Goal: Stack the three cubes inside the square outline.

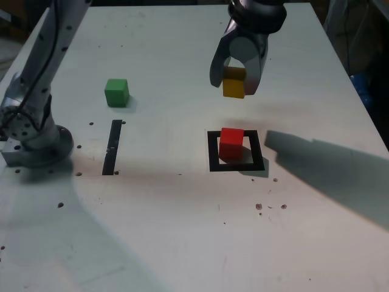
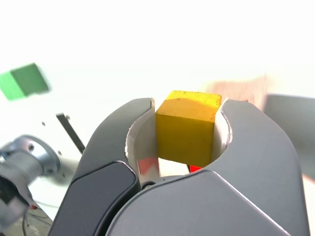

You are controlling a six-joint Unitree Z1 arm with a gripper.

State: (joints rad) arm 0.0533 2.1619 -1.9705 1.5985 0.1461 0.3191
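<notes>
Stretching nearest the camera, the white counter point(image 1: 182, 243) is carrying everything. Above it, my fingers point(image 1: 234, 84) are clenching the yellow cube point(image 1: 233, 83), holding it in the air beyond the square outline point(image 1: 213, 152). Inside that outline the red cube point(image 1: 231, 143) is sitting; the green cube point(image 1: 116, 92) is lying well apart toward the exterior view's left.

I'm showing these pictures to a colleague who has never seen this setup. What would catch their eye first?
Probably the yellow cube pinched in the gripper, held in the air above the table. Just below it in the exterior view, the red cube sits inside the square outline. The green cube stands alone toward the exterior view's left, beyond a narrow black strip.
</notes>
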